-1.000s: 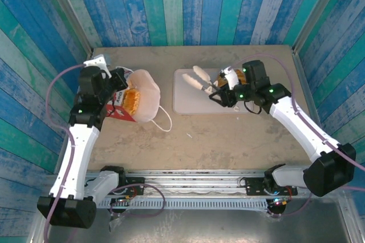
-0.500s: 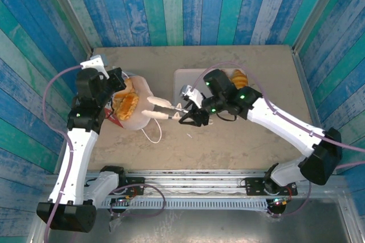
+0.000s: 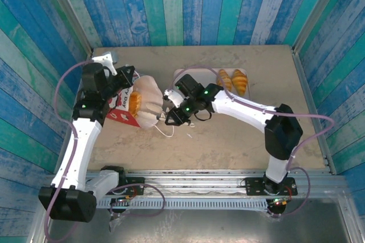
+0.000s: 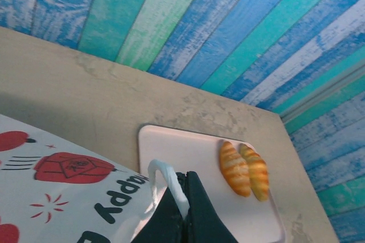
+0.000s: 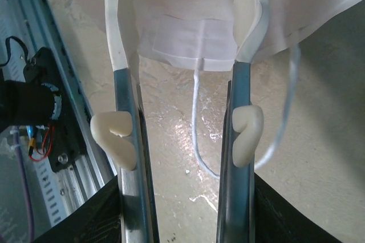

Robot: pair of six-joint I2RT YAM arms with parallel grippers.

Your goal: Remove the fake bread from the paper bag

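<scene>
Near the left edge of the bench (image 3: 228, 134), the left gripper (image 3: 126, 80) has its black jaws pressed together, pinching one white string handle of the paper bag (image 3: 145, 92). The bag lies tilted on its side – red printed wall down toward the near edge, open white mouth facing the middle of the bench. Inside it a golden piece of fake bread (image 3: 134, 101) shows through the opening.

Just right of the bag, the right gripper (image 3: 158, 109) points into that mouth with its jaws spread apart and gripping nothing that can be seen; their pale tips lie over the bag's white inner paper. A white string handle (image 5: 195, 112) loops loose on the bench beneath them.

Further right, toward the far edge, sits the pale tray (image 4: 177, 163). At its far right end (well apart from the bag) two pastries lie side by side – the left pastry (image 3: 226, 79) touching the right pastry (image 3: 240, 81).
</scene>
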